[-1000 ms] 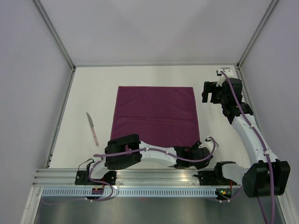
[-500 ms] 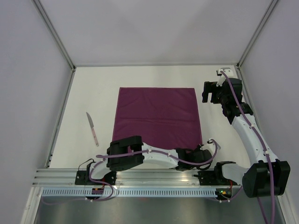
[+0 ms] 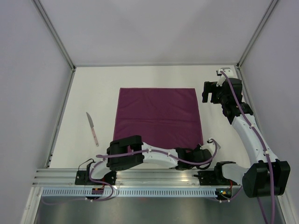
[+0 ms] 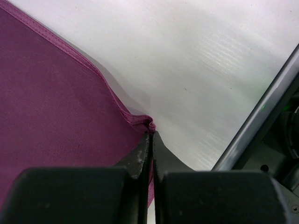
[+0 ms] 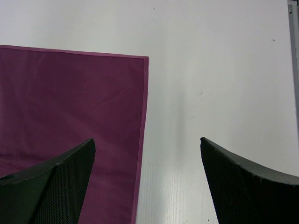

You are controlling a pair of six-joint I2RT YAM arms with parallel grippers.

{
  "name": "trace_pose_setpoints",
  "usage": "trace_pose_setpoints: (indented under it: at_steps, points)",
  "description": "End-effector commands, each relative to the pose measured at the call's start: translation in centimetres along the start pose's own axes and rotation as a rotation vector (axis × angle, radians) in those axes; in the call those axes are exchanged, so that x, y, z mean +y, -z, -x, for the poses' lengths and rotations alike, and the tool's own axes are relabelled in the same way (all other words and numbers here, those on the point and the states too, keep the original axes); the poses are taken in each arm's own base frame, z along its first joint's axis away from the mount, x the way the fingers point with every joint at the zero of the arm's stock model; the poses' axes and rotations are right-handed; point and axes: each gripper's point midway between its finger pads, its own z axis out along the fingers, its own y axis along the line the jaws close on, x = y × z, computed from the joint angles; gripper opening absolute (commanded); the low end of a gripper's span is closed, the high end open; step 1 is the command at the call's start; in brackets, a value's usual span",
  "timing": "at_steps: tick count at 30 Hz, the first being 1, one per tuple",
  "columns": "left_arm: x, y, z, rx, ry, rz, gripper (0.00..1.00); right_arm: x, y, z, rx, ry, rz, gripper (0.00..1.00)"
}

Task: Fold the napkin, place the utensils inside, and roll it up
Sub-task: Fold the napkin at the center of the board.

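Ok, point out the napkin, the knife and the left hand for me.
napkin (image 3: 159, 116), top external view, middle of the flat cloth.
knife (image 3: 92, 128), top external view, where blade meets handle.
left hand (image 4: 151, 136), left wrist view, between the closed fingertips pinching the napkin's corner.

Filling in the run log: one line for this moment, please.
left end effector: shut on napkin corner | right end effector: open, holding nothing | utensil: lying left of napkin
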Motion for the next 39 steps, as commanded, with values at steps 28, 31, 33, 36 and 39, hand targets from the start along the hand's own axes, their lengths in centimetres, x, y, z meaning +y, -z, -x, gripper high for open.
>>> trace_pose_setpoints:
  at_steps: [28,31,33,36,39]
  points:
    - [30.1,8.7,6.6,-0.163,0.827,0.047,0.02,0.0,-0.1,0.4,0.002,0.010,-0.005,0.98]
    - [33.4,9.2,6.0,-0.169,0.886,0.088,0.02,0.1,-0.2,0.4,0.005,0.010,0.002,0.98]
    - [34.7,9.3,5.5,-0.165,0.914,0.099,0.02,0.2,-0.3,0.2,0.008,0.010,0.011,0.98]
    - [37.5,9.6,5.0,-0.173,0.966,0.118,0.02,0.3,-0.3,0.1,0.011,0.010,0.015,0.98]
    - [40.1,9.7,4.8,-0.186,0.992,0.140,0.02,0.3,-0.5,-0.1,0.017,0.011,0.017,0.98]
